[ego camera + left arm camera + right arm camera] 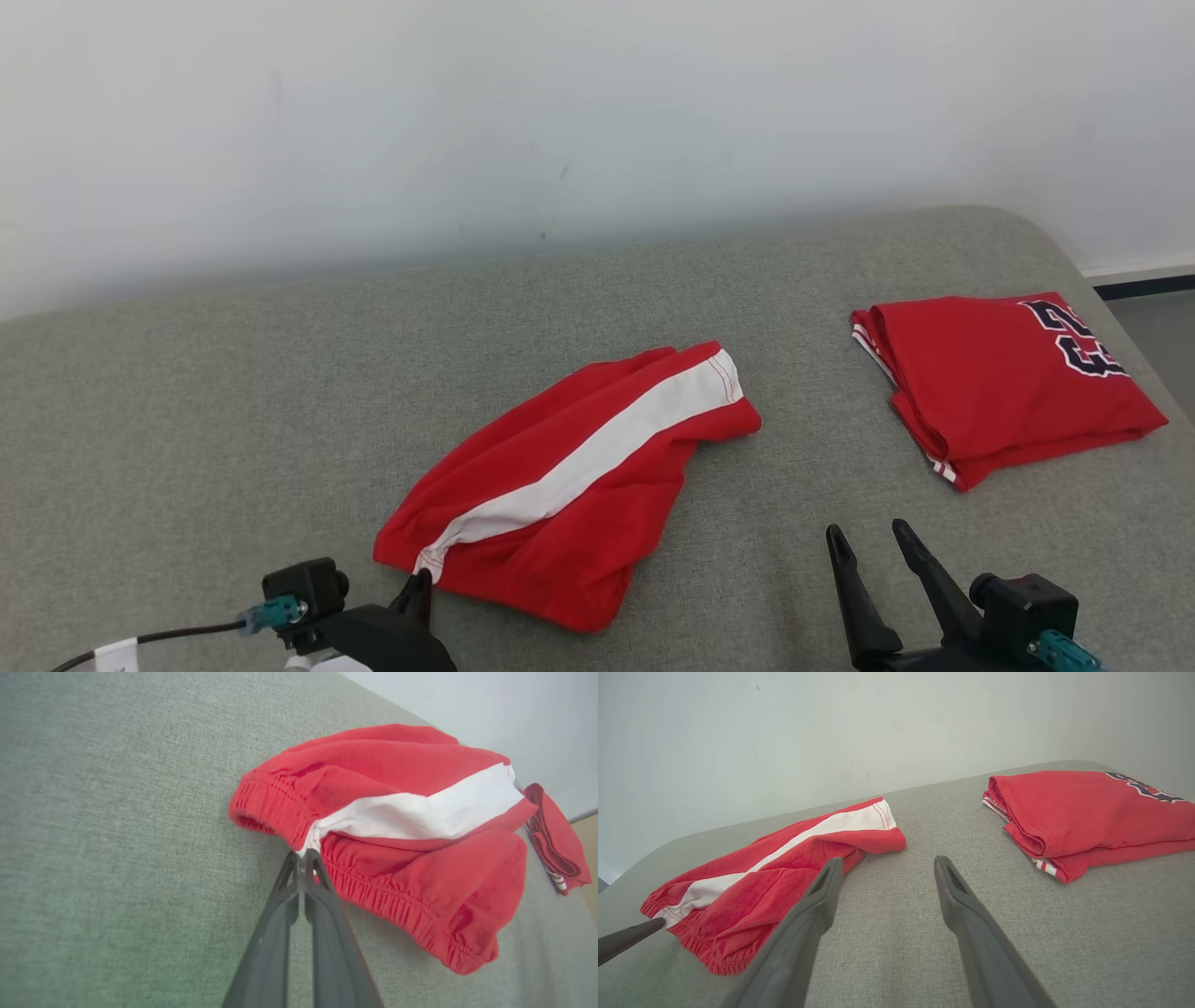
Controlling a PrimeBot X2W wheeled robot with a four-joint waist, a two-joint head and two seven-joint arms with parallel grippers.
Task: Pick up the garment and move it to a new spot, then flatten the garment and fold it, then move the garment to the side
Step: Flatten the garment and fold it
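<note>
While the red shorts (pixel 569 476) lie rumpled near the middle of the grey padded surface (pixel 233 420), waistband end pointed toward seven o'clock in the head view and leg hem toward one o'clock, the left gripper (pixel 420 581) is seen clenched on the waistband's rim, right where the white stripe (pixel 597 457) ends. Only a thin lip of fabric appears to be pinched between the tips, as the left wrist view suggests, so a slip may be expected if the cloth is lifted sharply or dragged against the rough surface. The right gripper (pixel 868 530) is held wide apart at five o'clock, nothing touched, clear of the shorts. A folded red jersey (pixel 1008 383) is parked at three o'clock, well apart; should the shorts be carried that way, it could be brushed and its fold disturbed. With one corner alone gripped, the shorts are likely to hang bunched, and flattening would be made harder unless a second hold is taken.
</note>
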